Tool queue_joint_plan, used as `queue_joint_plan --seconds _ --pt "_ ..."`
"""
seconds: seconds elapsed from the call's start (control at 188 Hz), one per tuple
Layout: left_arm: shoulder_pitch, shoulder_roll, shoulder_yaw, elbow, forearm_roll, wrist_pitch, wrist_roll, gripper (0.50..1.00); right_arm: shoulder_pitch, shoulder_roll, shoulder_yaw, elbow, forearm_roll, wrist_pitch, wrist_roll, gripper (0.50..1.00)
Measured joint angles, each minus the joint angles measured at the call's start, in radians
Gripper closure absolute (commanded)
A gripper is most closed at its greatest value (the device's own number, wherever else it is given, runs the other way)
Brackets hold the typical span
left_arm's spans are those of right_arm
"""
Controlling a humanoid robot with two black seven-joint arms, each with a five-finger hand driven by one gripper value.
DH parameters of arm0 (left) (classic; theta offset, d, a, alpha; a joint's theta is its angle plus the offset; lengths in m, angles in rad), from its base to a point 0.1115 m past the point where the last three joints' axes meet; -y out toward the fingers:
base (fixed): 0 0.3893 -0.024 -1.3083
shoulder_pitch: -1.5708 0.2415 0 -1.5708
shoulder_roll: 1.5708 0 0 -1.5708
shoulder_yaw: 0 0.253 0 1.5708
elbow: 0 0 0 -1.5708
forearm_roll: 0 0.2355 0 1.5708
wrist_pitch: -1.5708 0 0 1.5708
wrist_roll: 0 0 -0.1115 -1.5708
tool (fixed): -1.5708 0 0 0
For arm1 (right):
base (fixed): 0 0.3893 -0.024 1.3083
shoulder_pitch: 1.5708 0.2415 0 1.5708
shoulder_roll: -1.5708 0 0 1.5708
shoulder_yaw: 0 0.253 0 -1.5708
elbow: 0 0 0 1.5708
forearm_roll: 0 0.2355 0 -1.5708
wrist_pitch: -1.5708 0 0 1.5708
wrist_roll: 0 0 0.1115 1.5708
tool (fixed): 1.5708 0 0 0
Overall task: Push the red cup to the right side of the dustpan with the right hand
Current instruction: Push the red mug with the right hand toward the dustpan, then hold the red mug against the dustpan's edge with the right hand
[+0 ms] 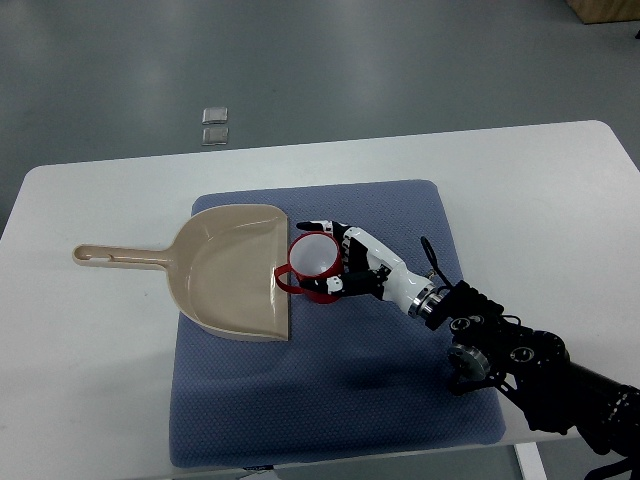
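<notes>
A red cup [314, 262] with a white inside stands upright on the blue mat [330, 400]. Its handle points left and touches the right edge of the beige dustpan [232, 272]. My right hand [338, 258] comes in from the lower right and lies against the cup's right side. Its fingers [316, 227] are spread along the cup's far rim and its thumb sits by the cup's near side. The hand is not closed around the cup. The left arm is not in view.
The dustpan's handle [115, 257] reaches left over the white table [90, 360]. The mat covers the table's middle, with bare mat right of and below the cup. Two small grey squares [215, 124] lie on the floor beyond the table.
</notes>
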Motion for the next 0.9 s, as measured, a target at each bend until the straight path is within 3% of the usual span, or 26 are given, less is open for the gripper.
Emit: queue_joint_plan --seconds 0.9 --pt "0.000 0.000 0.000 0.000 0.000 -0.001 0.000 0.500 0.001 0.000 -0.053 0.006 -0.008 -0.005 0.000 0.572"
